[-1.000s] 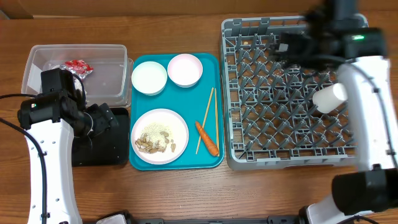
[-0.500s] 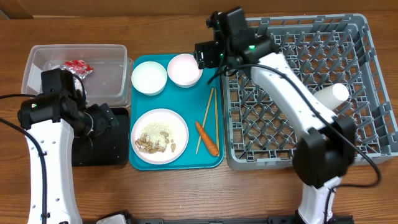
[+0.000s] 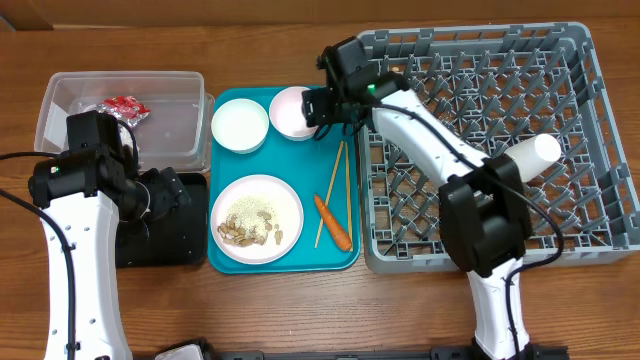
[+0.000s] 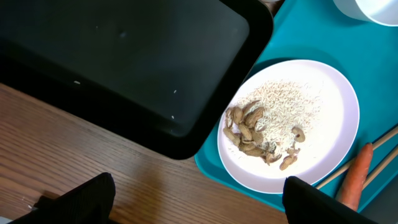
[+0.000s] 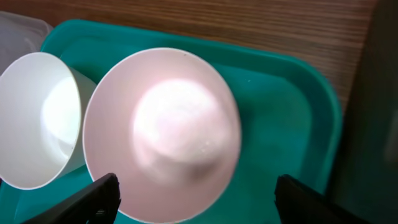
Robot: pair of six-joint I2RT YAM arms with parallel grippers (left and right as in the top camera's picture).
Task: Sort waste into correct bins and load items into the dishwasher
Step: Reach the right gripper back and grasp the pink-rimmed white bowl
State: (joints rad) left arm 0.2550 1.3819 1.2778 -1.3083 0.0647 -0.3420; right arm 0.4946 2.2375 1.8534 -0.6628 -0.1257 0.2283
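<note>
The right claw (image 5: 199, 202), jaws wide apart, hovers over the white bowl (image 5: 165, 134) nearer the dish rack (image 3: 600, 120), on the teal tray (image 5: 280, 124). The left claw (image 4: 199, 200), also spread, hangs above the black tray (image 4: 124, 62) beside the plate (image 4: 329, 106) of peanut shells (image 4: 249, 130).

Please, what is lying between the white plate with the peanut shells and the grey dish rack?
In the overhead view, the orange carrot and the two wooden chopsticks lie there on the teal tray, between plate and dish rack.
</note>
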